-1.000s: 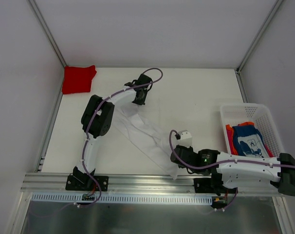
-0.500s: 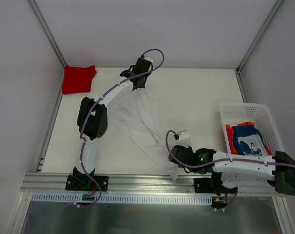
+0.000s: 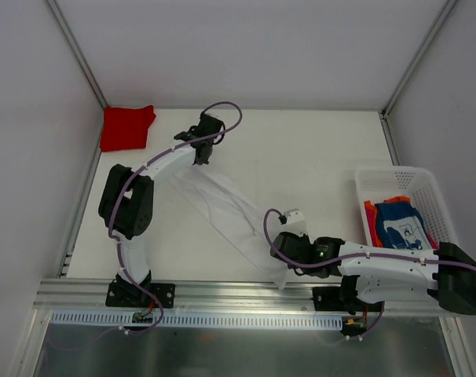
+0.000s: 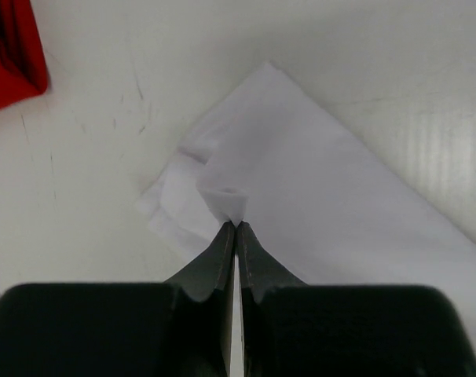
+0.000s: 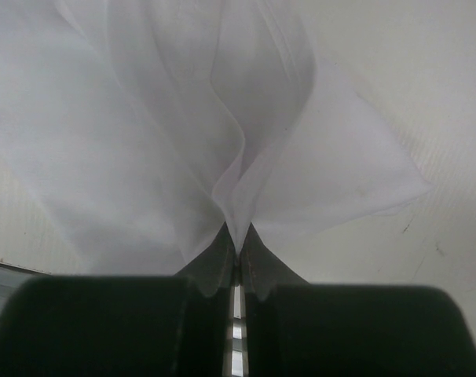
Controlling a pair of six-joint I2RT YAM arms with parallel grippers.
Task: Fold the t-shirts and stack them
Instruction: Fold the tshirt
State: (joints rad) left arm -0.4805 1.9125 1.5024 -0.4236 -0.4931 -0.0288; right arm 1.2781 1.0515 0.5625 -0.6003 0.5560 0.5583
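Left gripper (image 4: 236, 226) and right gripper (image 5: 238, 236) each clamp opposite ends of the white t-shirt (image 3: 222, 208), stretched diagonally.

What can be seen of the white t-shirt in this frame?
The white t-shirt is plain, thin, slightly see-through cloth, drawn out into a long diagonal band across the table, with creases along its length. The left gripper is shut on a small pinch at its far end, where a corner folds over. The right gripper is shut on its near end, where the cloth fans out in soft pleats.
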